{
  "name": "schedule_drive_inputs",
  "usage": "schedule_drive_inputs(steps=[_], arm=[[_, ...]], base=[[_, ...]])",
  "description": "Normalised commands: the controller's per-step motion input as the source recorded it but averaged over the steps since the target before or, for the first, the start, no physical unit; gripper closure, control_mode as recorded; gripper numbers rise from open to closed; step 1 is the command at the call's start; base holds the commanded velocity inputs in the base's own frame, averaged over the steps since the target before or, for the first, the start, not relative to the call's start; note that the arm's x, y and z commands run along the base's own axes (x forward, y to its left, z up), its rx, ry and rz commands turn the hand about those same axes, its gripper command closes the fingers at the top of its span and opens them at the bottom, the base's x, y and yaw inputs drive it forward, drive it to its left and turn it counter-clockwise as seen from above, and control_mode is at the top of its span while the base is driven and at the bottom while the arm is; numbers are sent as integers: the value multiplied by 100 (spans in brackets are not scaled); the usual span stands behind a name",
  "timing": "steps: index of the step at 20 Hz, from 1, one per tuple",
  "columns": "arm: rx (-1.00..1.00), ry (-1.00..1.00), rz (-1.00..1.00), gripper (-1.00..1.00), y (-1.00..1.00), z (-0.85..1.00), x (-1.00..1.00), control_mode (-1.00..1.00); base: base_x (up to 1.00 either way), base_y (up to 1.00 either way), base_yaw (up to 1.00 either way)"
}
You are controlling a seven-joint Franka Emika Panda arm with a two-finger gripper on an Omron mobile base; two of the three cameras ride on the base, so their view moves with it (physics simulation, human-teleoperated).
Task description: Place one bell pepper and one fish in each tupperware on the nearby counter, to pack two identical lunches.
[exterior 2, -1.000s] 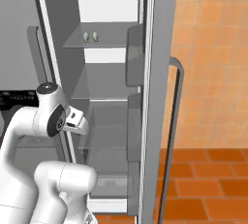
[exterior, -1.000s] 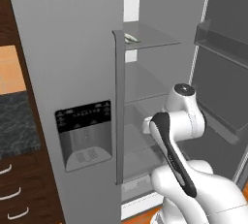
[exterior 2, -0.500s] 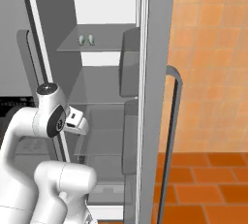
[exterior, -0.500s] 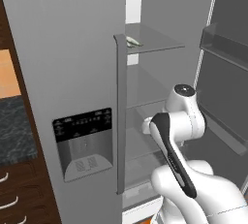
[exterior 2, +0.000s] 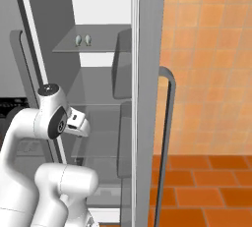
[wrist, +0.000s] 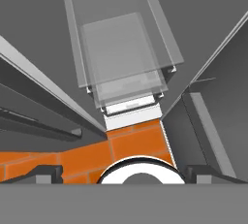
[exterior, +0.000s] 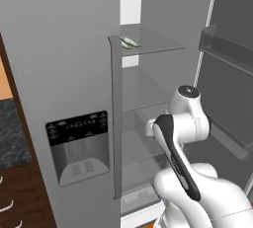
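We are noting the two fish (exterior 2: 83, 40) lying side by side on the upper fridge shelf (exterior 2: 98, 49), at twelve o'clock well above the spread, empty gripper (wrist: 124, 175), which is pointing downward.

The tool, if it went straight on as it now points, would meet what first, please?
Probably the fridge's clear shelves, seen ahead of the open tool; depth is unclear.

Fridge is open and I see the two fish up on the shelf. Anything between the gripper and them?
Nothing visible blocks them. The fish lie in the open on the upper glass shelf, near its front edge, with the fridge door swung aside. The gripper is open and pointing down at the lower shelves, well below them.
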Motion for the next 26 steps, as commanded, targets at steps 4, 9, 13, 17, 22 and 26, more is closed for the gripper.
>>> schedule_drive_inputs(steps=[4,9,13,17,22,26], arm=[[0,-14,0,-100,-5,44,1,-100],[-3,-58,3,-100,-12,100,0,-100],[-1,-60,7,-100,-17,100,-4,-100],[0,-50,7,-100,-18,100,-1,-100],[-2,-28,4,-100,-2,100,10,-100],[-3,-3,1,-100,0,100,4,-100]], base=[[10,-1,0],[0,0,0],[0,0,0],[0,0,0],[0,0,0],[0,0,0]])
